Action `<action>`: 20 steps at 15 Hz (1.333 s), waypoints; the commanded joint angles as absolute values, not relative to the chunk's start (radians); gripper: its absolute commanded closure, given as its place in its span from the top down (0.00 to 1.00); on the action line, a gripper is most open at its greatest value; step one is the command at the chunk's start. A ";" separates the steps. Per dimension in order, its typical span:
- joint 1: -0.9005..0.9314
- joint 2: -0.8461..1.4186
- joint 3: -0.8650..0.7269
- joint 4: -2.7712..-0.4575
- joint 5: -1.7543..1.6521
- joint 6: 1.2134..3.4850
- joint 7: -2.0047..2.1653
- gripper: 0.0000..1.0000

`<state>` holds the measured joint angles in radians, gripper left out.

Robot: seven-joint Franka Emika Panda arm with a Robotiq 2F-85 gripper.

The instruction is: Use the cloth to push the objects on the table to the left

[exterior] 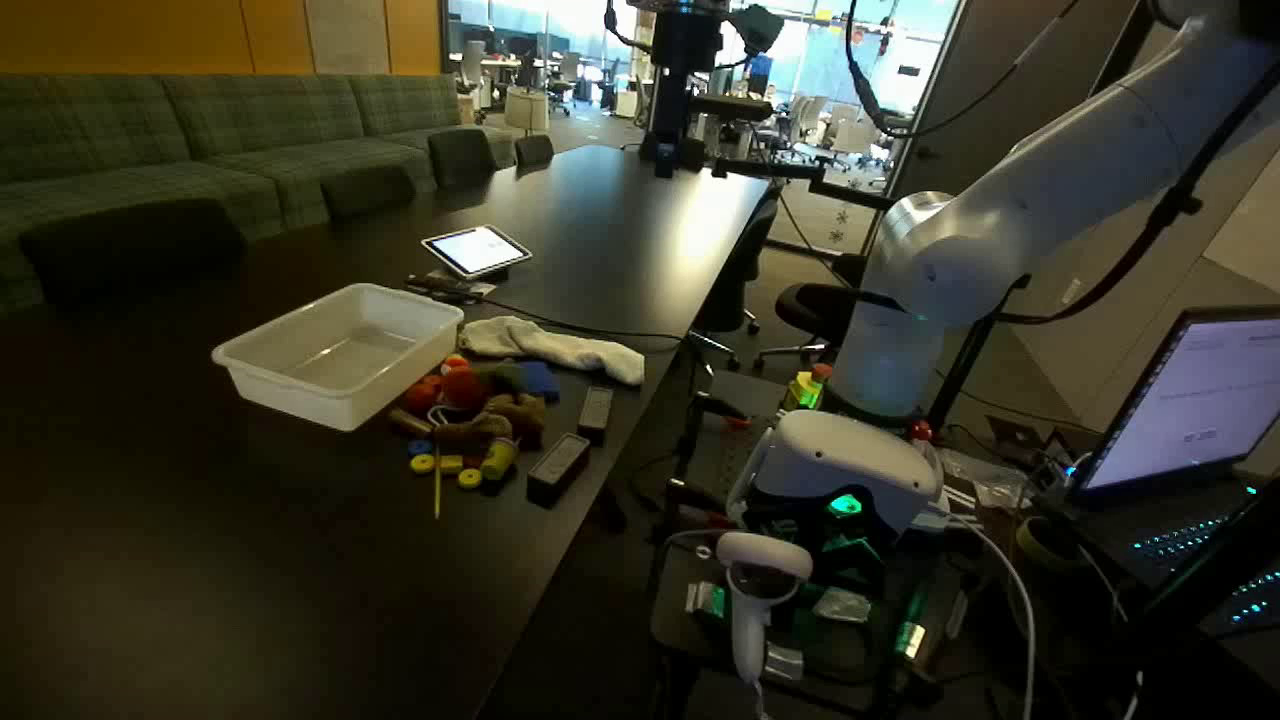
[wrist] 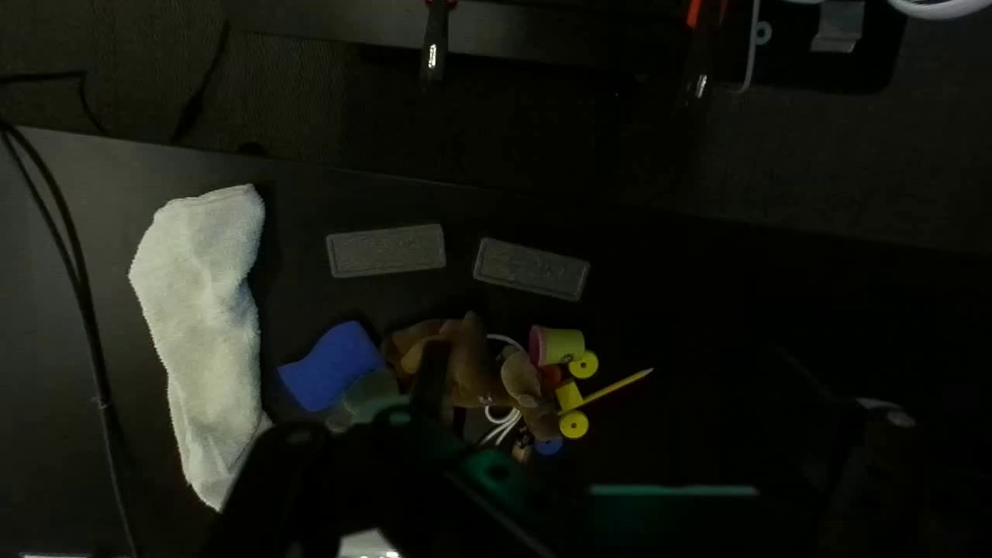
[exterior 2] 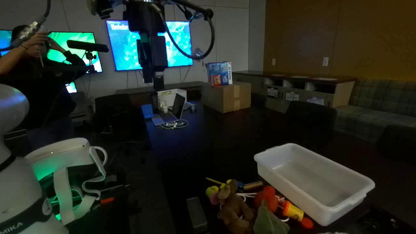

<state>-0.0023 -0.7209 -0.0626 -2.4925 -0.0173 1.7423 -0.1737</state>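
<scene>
Smooth and nearly black, the table (exterior: 330,570) shines brightly well apart from the white tray (exterior: 350,350). Just beside the tray lies the cloth (wrist: 209,333), pale and rumpled lengthwise; the objects (exterior: 480,425) crowd between tray and table edge. Across the table from the tray runs a plaid sofa (exterior: 90,130) (green, under orange panels (exterior: 120,40)). A cardboard box (exterior 2: 237,97) and a lit screen (exterior 2: 183,39) stand well apart from the tray. The gripper (exterior: 677,160) hangs higher than the tray, fingers parted.
</scene>
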 commanded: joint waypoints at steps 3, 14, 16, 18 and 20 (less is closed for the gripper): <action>0.002 -0.725 -0.065 -2.479 -0.019 1.740 -0.171 1.00; -0.005 -0.392 -0.136 -2.458 -0.051 2.123 -0.281 1.00; -0.011 -0.300 -0.140 -2.454 -0.059 2.232 -0.302 1.00; -0.020 -0.196 -0.145 -2.445 -0.062 2.349 -0.322 1.00; -0.031 -0.088 -0.149 -2.427 -0.053 2.450 -0.339 1.00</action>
